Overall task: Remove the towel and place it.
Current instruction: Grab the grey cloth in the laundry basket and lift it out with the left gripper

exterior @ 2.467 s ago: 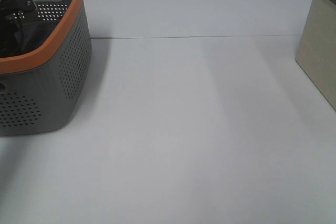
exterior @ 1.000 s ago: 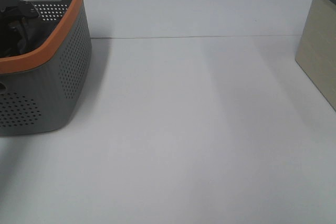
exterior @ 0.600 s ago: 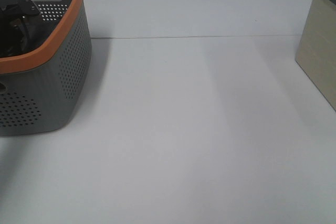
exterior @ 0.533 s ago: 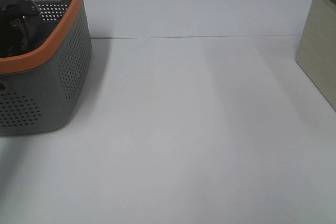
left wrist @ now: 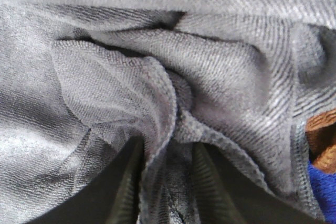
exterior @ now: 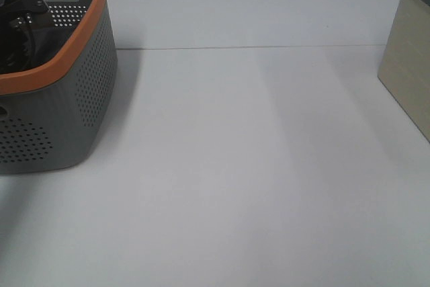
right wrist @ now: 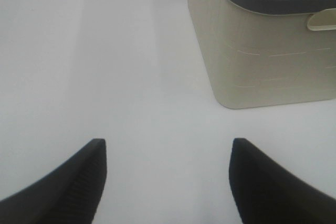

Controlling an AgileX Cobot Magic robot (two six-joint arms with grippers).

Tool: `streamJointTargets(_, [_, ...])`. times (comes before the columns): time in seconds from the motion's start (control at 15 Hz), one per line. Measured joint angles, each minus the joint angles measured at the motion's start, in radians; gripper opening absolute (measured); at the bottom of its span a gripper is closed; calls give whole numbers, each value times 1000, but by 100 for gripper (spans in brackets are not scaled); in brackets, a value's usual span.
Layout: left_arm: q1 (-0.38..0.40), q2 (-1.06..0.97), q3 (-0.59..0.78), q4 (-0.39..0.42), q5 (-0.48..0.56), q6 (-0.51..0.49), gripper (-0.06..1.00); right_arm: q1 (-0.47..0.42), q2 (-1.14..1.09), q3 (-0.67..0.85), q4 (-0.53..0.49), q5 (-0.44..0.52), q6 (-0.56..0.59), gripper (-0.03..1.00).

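Two baskets (exterior: pixel 87 92) (exterior: pixel 406 65) — one towel (left wrist: pixel 210 77) (two cloths (left wrist: pixel 321 129) (left wrist: pixel 324 195))

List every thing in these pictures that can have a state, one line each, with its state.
towel: crumpled, one fold pinched.
left pincer: closed on the towel's fold.
right pincer: open, empty, above the table.
grey basket: upright on the table, with the towel inside.
cream bin: upright, open-topped, contents not visible.
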Motion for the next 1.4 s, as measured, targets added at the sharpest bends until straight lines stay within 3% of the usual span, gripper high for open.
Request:
streamJointTargets(0.2, [0,0,0,11,-19,0,28,0,0,0,0,0,0,59])
streamJointTargets(0.4, [0,0,0,18,-24,0,3,0,0,0,0,0,0,59])
streamJointTargets(0.47, [0,-2,0,18,-26,0,0,0,0,0,0,0,0,59])
streamJointTargets(0.87, [0,-99,0,54,-44,-20,0,0,0,0,0,0,0,59])
streamJointTargets(1.13, [0,-161,0,56,-64,-145,0,0,0,0,0,0,0,59])
streamJointTargets(1.27, [0,-192,0,61,-64,-274,0,0,0,0,0,0,0,59])
streamJointTargets(1.4, [0,-252,0,86,-45,-338,0,0,0,0,0,0,0,59])
